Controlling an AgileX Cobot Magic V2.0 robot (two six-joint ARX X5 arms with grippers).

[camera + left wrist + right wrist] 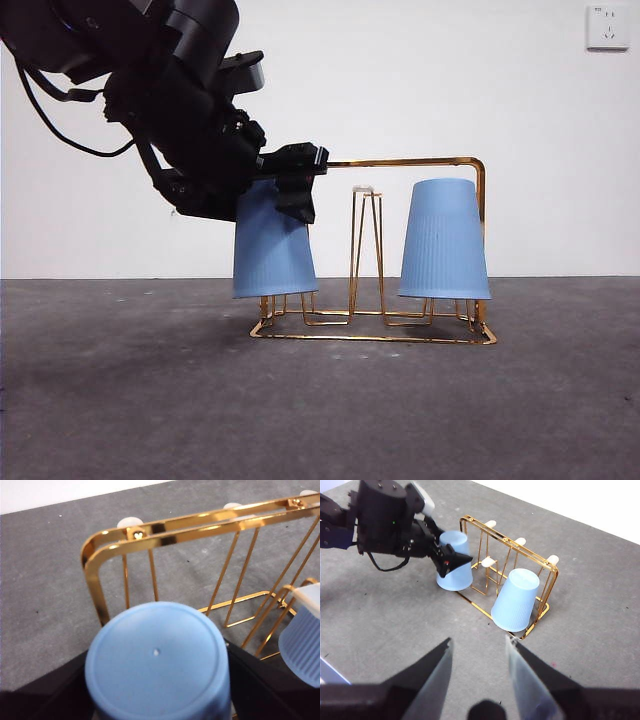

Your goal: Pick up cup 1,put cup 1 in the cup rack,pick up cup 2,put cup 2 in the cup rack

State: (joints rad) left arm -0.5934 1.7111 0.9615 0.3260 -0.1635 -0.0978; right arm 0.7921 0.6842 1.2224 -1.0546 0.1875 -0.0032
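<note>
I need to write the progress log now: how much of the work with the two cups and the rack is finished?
Done: one blue cup sits upside down on the gold wire cup rack, with no claw on it. In hand: the left claw grips the second blue cup, inverted over prongs at the rack's other end. Left: release this cup and withdraw. The right claw waits open, away from the rack.

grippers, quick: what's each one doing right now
Left gripper: shut on the upside-down blue cup at the cup rack.
Right gripper: open, holding nothing.
</note>
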